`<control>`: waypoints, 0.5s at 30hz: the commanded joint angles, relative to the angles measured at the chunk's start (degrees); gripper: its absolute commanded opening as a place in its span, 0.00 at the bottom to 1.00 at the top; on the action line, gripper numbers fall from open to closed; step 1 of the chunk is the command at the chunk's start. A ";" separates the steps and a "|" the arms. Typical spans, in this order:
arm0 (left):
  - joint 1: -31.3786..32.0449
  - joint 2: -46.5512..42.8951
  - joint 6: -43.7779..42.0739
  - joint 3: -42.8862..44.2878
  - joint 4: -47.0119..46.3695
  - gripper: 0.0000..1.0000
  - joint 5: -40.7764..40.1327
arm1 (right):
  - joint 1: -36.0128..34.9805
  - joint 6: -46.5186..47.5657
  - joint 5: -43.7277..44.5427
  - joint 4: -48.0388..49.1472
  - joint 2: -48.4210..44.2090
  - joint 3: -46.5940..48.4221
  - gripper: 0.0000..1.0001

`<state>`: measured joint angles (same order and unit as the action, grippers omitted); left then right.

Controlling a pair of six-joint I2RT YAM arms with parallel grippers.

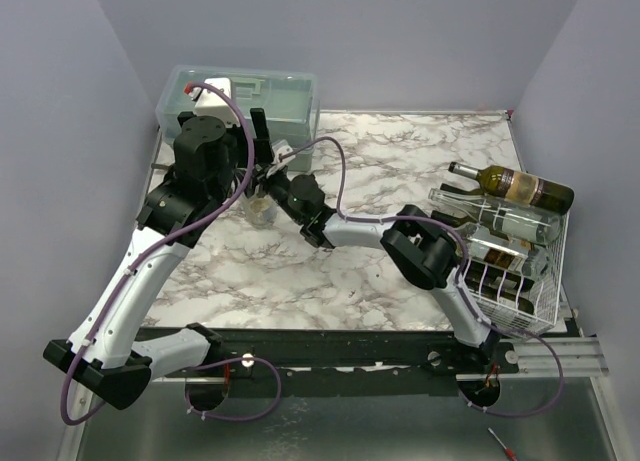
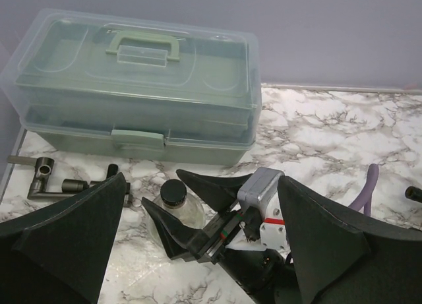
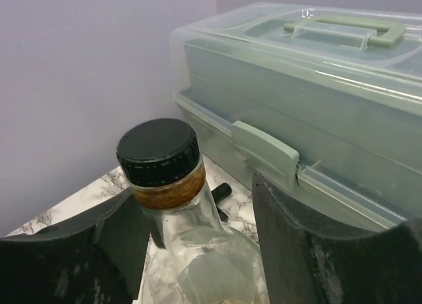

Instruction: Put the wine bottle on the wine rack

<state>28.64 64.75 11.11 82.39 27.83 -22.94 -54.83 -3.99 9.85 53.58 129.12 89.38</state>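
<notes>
Your clear glass wine bottle with its black screw cap (image 3: 158, 152) stands on the marble desk (image 1: 380, 181), far from the white wire rack (image 1: 520, 281), right pincer (image 3: 198, 241) apart astride its neck, left pincer (image 2: 201, 185) spread idle, so gripping and carrying remain

The wine bottle (image 3: 175, 205) stands before the toolbox (image 1: 285, 101), well left of the wine rack (image 1: 540, 306).

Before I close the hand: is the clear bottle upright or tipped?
Upright: the bottle shows its black cap on top, shoulders widening below.
</notes>
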 commanded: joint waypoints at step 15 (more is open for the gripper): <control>0.62 -1.60 -1.36 -0.43 -1.18 0.99 -3.28 | -0.89 9.46 2.26 8.30 -5.92 -8.05 0.00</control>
<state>28.99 64.60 10.24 82.06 27.42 -24.71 -55.42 1.85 10.48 61.80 129.64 84.75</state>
